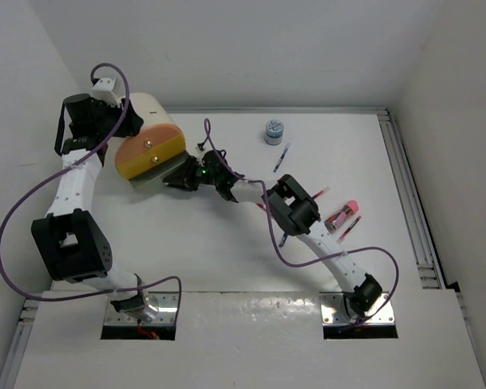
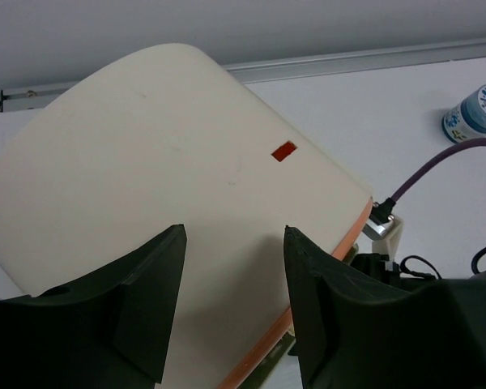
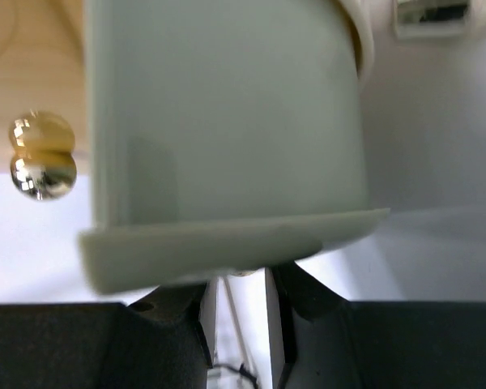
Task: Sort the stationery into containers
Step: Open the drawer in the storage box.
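Right end effector (image 1: 196, 175) nosed up to the tipped bucket (image 1: 150, 146) mouth, fingers nearly together, can't tell if gripping, left end effector (image 2: 233, 235) partly open over its cream wall, tub (image 1: 274, 131) and pens (image 1: 281, 158) scattered on the desk (image 1: 227, 259) around the right arm

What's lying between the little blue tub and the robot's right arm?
One slim blue pen, on the white table just below the tub and short of the right arm. The top camera shows it best.
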Motion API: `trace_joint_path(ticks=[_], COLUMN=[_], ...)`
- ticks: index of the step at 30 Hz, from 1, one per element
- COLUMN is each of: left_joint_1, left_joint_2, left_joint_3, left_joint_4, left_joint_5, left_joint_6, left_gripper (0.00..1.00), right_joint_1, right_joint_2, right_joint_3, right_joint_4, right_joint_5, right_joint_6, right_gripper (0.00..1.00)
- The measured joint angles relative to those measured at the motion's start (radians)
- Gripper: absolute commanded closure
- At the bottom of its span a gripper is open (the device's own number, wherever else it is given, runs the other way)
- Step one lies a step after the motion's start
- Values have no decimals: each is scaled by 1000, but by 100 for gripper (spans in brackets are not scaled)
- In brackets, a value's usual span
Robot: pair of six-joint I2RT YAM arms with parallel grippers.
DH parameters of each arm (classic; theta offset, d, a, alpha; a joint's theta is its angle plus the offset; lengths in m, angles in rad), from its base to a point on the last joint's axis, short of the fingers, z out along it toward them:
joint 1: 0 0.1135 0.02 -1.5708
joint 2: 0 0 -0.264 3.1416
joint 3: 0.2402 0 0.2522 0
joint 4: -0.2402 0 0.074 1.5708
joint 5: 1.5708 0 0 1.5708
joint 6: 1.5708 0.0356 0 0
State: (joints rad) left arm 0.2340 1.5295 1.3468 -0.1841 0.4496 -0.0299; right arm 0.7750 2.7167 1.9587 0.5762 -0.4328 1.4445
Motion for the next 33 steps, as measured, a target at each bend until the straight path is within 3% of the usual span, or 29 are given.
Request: trace_joint_path(ticks=[12,17,22,23,26,27,29,33], left_joint_1=[10,10,10,10,11,11,11,11], left_joint_2=[-4,-13,-15,-15,-18,-18,-18,-18], left_joint_3=[-11,-27,-31,-33,-37,-37,-37,-37], left_joint_4=[12,24,29,32,37,38,39,39], left_joint_5=[-32,-35,-35,-35,-35,-35,-35,-35], left_joint_6=[-1,-2,-3,-3,-5,-5,-5,-6], left_gripper=[43,43,43,44,44,43,43,44], right_joint_1=[-10,-11,-13,-13,-13,-11,-8,-7], right_joint_2=[-158,-209,-237,-240,-253,-257,-262,-278], right_joint_3=[-267,-351,-388,-393,-412,-421,-436,-459], right_joint_4=[38,45,40,39,16,6,-14,-42], right_joint_5=[-51,-61,-69,-70,-95,-106,-122,-150], right_joint_6=[-1,-10,-16,-19,-24,-28,-34,-51], right_gripper=[100,94,76,64,49,34,16,13])
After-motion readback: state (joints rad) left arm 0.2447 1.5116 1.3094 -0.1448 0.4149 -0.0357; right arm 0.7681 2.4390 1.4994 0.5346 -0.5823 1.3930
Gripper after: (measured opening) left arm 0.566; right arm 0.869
